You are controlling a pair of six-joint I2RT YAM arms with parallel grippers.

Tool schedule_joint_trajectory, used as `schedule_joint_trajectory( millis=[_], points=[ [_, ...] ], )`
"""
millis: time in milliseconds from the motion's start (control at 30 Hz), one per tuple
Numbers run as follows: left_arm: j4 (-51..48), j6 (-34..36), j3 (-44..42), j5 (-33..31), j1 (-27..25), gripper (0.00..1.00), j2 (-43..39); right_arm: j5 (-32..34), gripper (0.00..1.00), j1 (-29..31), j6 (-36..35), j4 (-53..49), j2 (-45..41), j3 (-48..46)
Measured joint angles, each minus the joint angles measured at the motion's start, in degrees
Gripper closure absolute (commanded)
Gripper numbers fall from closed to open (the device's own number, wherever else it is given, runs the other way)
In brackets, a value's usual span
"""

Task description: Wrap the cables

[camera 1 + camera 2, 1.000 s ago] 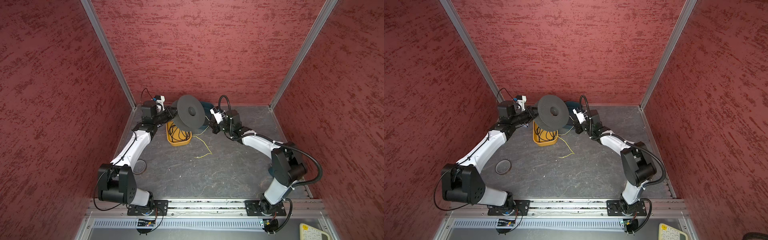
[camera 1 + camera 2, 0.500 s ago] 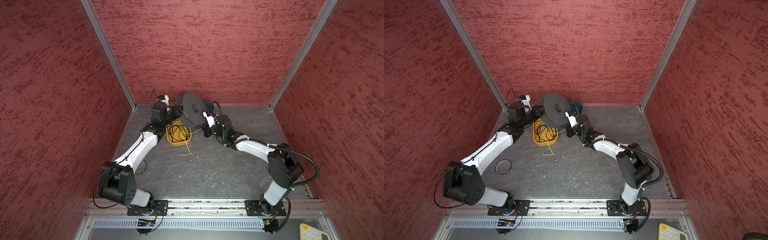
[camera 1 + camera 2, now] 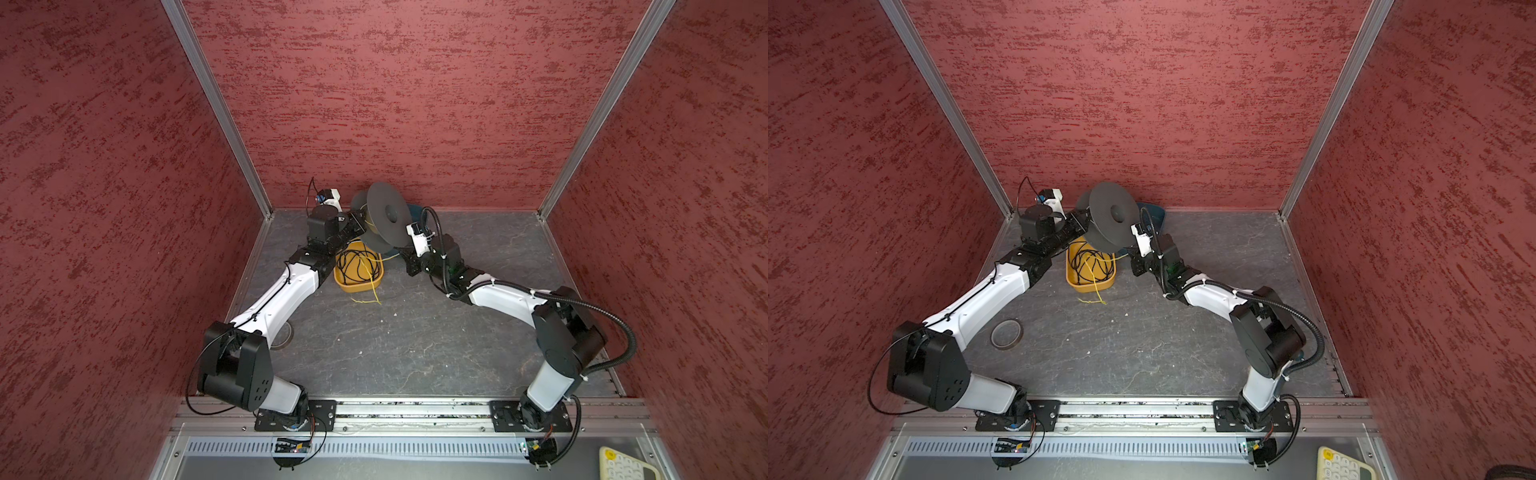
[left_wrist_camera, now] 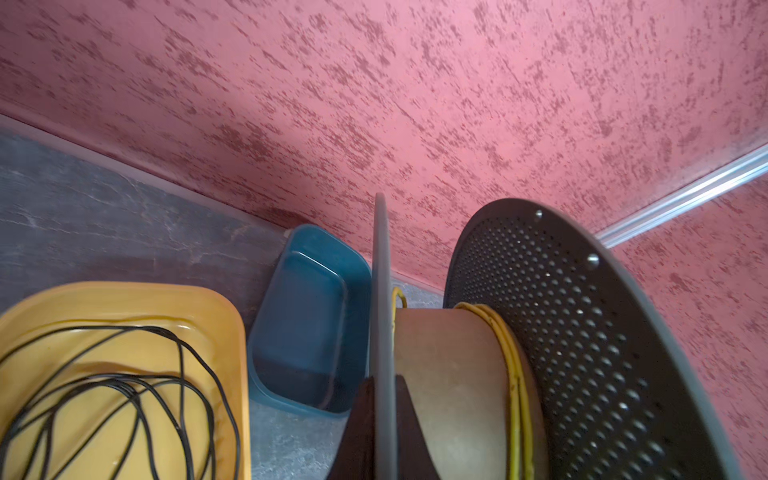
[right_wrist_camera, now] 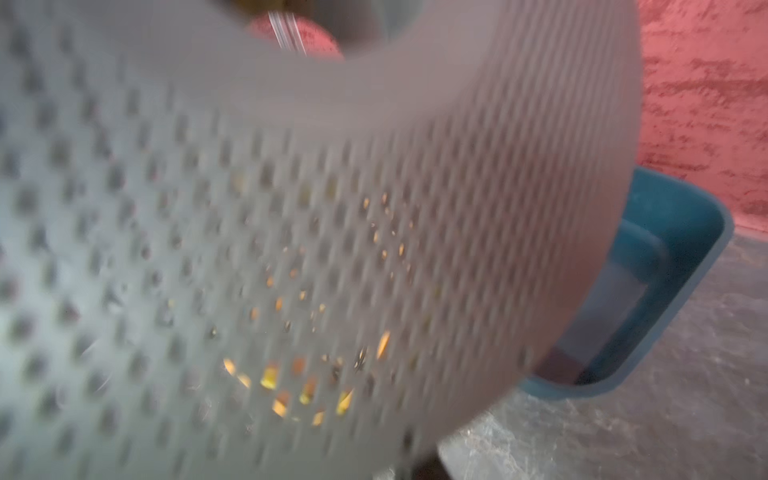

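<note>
Left claw: the left gripper [image 4: 384,424] is clamping shut on one flange of the spool [image 3: 388,216], holding it on edge above the yellow tray [image 3: 353,284].
Right claw: the right gripper [image 3: 406,255] is sitting low beside the spool's outer flange. Its wrist view is blurred, so I cannot tell whether the jaws are parted or closed.
Wire position: a few turns of the yellow-green wire [image 4: 517,374] are lying on the core against the perforated flange. The rest is trailing across the yellow tray, with the loose end on the table [image 3: 415,332] just in front of it.
Step in hand (judged): laying another turn onto the core.
Technique: take the strand close to the spool, keep light tension, and guide it between the flanges beside the existing turns.
Hazard: the strand is crossing the black cable [image 3: 353,262] coiled in the tray, so it could snag there.
</note>
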Motion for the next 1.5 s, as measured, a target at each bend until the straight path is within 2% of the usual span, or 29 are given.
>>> schedule_joint_trajectory(
  millis=[67,433,700,900,1233,1367,1500],
  points=[
    [0.7,0.1,0.0,-0.8,0.4,1.0,-0.2,0.4,0.67,0.4,-0.2,-0.5,0.0,-0.6],
    [1.1,1.1,0.3,-0.3,1.9,1.0,-1.0,1.0,0.47,0.4,-0.5,-2.9,-0.4,-0.6],
    [-0.4,1.7,0.9,1.8,3.8,1.0,-2.2,4.7,0.31,-1.7,-5.1,-9.2,-4.1,-1.5],
    [-1.6,2.2,1.5,3.4,4.3,1.0,-2.9,12.2,0.3,-2.9,-10.0,-13.4,-7.1,-1.8],
    [-2.3,2.1,1.6,5.9,4.9,1.0,-2.9,31.2,0.29,-3.1,-16.7,-15.7,-7.5,-1.8],
    [-2.7,2.1,1.8,6.4,4.9,1.0,-2.9,32.7,0.29,-3.1,-18.0,-15.3,-7.9,-2.1],
    [-4.3,2.1,3.0,7.1,5.2,1.0,-2.9,28.4,0.27,-3.1,-20.7,-13.5,-13.0,-6.2]
  ],
)
